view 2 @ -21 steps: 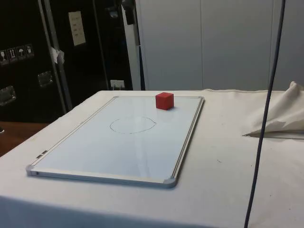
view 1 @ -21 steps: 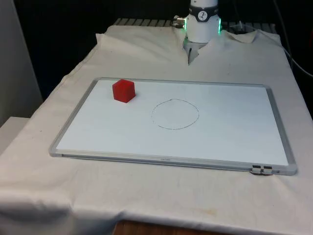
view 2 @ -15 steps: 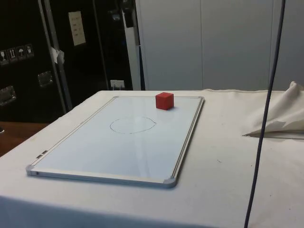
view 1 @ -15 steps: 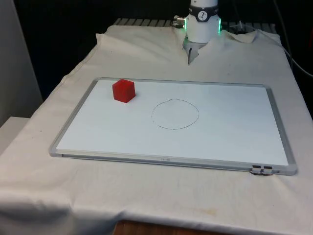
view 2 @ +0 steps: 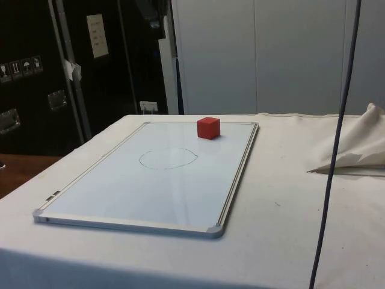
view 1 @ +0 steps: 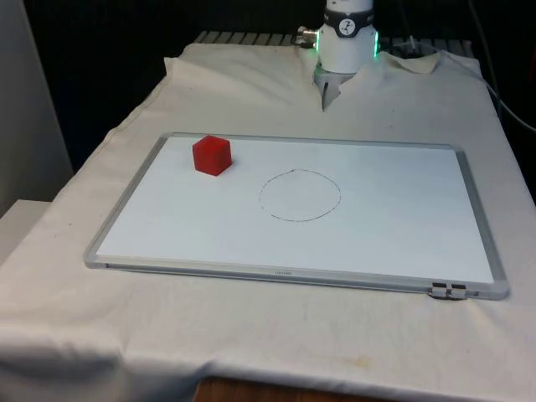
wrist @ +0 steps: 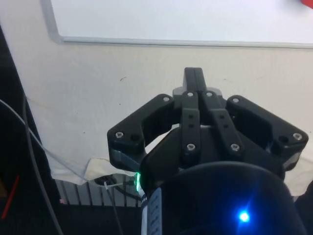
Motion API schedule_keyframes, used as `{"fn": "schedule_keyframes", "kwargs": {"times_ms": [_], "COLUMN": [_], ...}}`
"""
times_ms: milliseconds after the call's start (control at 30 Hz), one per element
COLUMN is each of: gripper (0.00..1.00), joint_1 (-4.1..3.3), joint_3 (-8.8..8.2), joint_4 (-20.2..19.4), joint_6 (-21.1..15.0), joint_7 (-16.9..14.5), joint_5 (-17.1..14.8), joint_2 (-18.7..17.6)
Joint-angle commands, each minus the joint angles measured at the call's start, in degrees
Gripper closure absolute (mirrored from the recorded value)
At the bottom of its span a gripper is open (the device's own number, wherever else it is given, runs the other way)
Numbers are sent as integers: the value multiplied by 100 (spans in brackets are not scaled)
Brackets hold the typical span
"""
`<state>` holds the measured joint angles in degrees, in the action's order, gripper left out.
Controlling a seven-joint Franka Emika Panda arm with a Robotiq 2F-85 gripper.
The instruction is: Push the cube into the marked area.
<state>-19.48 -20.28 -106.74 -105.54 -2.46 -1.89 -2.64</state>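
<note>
- The red cube (view 1: 212,155) is sitting in the upper left of the front frame, on the whiteboard (view 1: 394,243) near its far left corner, and it is lying well apart from the drawn circle (view 1: 300,195) at the frame centre.
- In the side frame the cube (view 2: 208,127) is standing near the board's far edge, above the circle (view 2: 168,158).
- The tool (wrist: 194,81) is hanging over the cloth of the worktop (wrist: 98,98), beside the board edge, touching nothing; its fingers are looking pressed together and are grasping nothing.
- I judge that the pushing is not yet beginning: approach, contact and the whole push into the circle are remaining.
</note>
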Motion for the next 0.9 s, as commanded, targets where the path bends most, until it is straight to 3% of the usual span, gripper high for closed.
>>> {"fn": "schedule_keyframes", "kwargs": {"times_ms": [0, 67, 367, 600, 667, 867], "gripper": [100, 100, 100, 100, 100, 100], "joint_1": [34, 17, 63, 115, 97, 149], "joint_3": [-40, -86, -298, -498, -481, -653], "joint_4": [-23, 0, -34, -189, -115, -344], "joint_6": [-11, 0, 0, -149, -40, -269], "joint_7": [-69, -92, -321, -481, -470, -596], "joint_5": [-11, 0, 17, 286, 206, 516], "joint_2": [23, 6, 52, 246, 166, 413]}}
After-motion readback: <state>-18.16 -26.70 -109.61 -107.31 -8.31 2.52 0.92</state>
